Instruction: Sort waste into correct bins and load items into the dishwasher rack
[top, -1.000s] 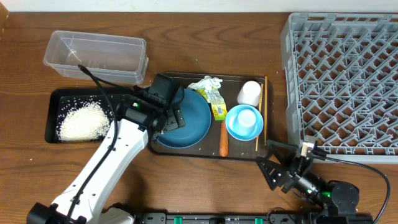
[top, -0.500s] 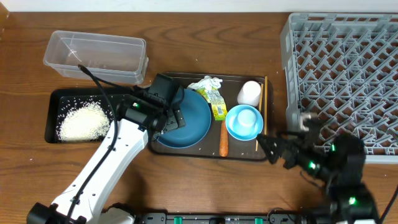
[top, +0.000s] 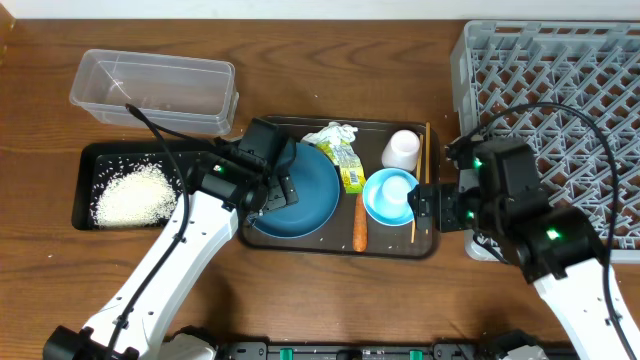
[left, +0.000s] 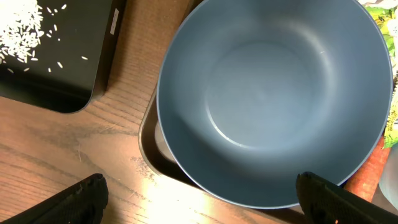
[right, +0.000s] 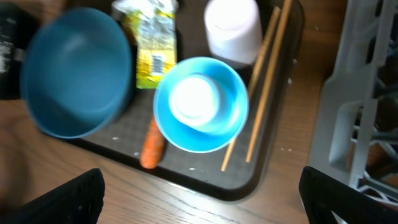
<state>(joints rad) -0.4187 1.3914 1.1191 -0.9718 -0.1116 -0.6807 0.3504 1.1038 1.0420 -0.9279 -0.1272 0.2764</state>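
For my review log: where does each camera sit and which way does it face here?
Overhead: fixed above the table, looking straight down on the brown serving tray and dishwasher rack; left arm and right arm show.
Left wrist: above the dark blue dish, facing down; the open left gripper shows as fingertips in the bottom corners.
Right wrist: above the light blue bowl and chopsticks, facing down; open right gripper likewise.
Shared: both wrist views catch the dish and the carrot.

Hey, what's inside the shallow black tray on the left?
A pile of white rice, with loose grains scattered around it. The left arm crosses the right end of the black tray, so anything lying there is hidden.
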